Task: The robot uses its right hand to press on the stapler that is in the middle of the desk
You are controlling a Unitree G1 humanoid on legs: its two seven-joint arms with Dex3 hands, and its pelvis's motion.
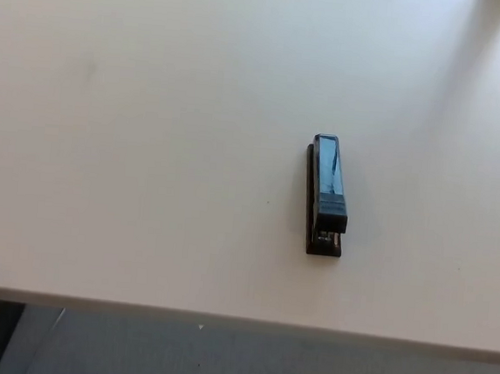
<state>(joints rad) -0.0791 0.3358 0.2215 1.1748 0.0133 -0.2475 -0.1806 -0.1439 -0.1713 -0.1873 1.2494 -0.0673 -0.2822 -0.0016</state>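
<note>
— Operator, what do you have on the head camera?

— I see a dark stapler (pixel 326 195) lying flat on the pale bench (pixel 149 143), a little right of centre and nearer the front edge than the back. It runs lengthwise away from me, its top arm down over the base, the metal end toward the camera.

— And the robot hand?

— Neither one shows, left or right, so I cannot tell whether either is open or closed. Nothing touches the stapler. Below the bench's front edge I see a strip of grey floor (pixel 260 367).
</note>
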